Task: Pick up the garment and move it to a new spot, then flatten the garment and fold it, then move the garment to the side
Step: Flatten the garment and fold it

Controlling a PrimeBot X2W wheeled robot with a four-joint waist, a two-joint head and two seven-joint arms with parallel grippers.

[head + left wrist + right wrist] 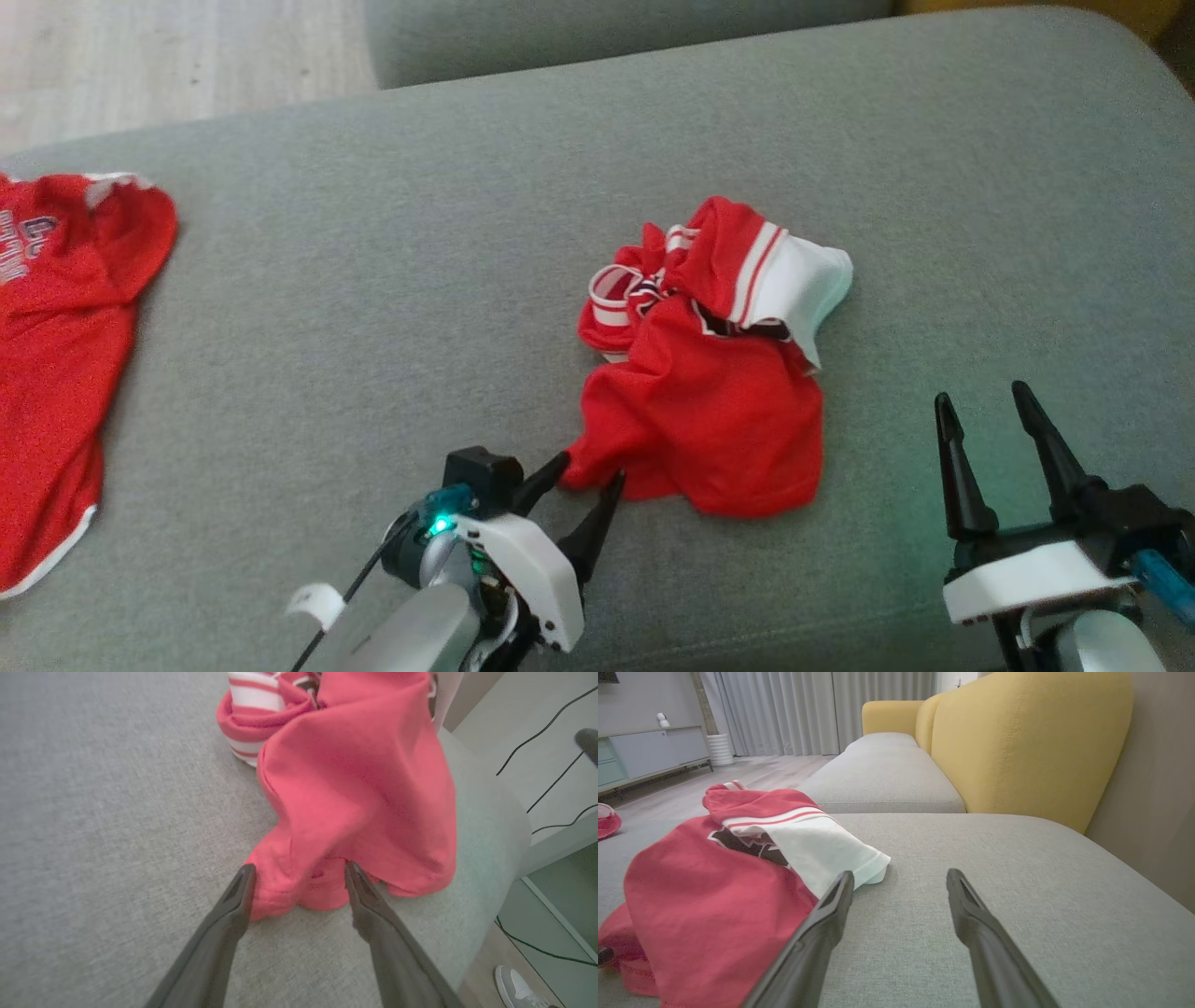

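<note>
Second shirt (56, 355): runs off the left edge, lettering cropped and unreadable.
Garment (709, 373): bunched up, dark print buried in the folds; the top edge chops it in the left wrist view.
Shoe (518, 989): lower right corner, sliced by the bottom edge.
White object (662, 718): on the cabinet (649, 751), upper left, too small to tell.

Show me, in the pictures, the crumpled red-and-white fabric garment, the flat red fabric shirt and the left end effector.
Crumpled red-and-white fabric garment (709, 420), head view, plain red lower part.
Flat red fabric shirt (56, 355), head view, red body.
Left end effector (590, 467), head view, midway between fingertips.
</note>
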